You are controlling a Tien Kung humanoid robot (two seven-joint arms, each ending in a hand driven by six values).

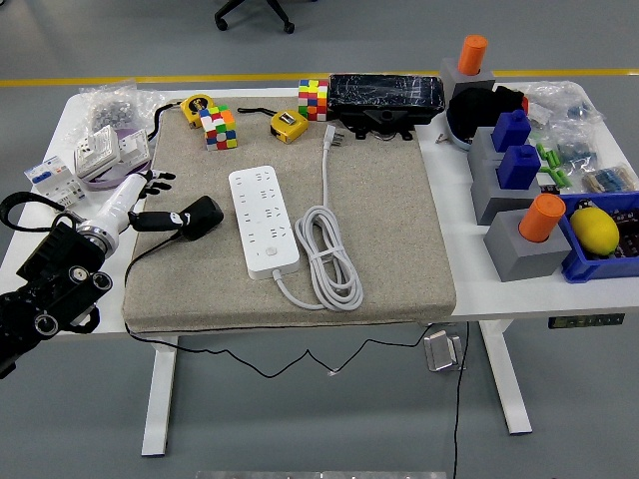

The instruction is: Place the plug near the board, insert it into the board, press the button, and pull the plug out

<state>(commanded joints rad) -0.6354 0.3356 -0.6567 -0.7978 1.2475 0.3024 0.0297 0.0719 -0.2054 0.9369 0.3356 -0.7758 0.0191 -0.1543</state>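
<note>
A white power strip (262,222) lies lengthwise on the beige mat (399,249), its round button (263,256) near the close end. Its white cord (331,257) is coiled to its right. The black plug (204,217) lies at the mat's left edge, about a hand's width left of the strip, and its thin black cable (137,261) trails off the table's front. My left hand (168,212) comes in from the lower left. Its thumb reaches beside the plug's rear end, while the other fingers (157,181) stay spread above it. No right arm shows.
Two colour cubes (218,127) (314,98), two yellow tape measures (197,105) (288,124) and a black box (385,95) line the mat's far edge. Grey blocks with blue and orange pegs (519,215) and a blue bin (577,261) holding a lemon stand right. Small boxes (100,155) sit left.
</note>
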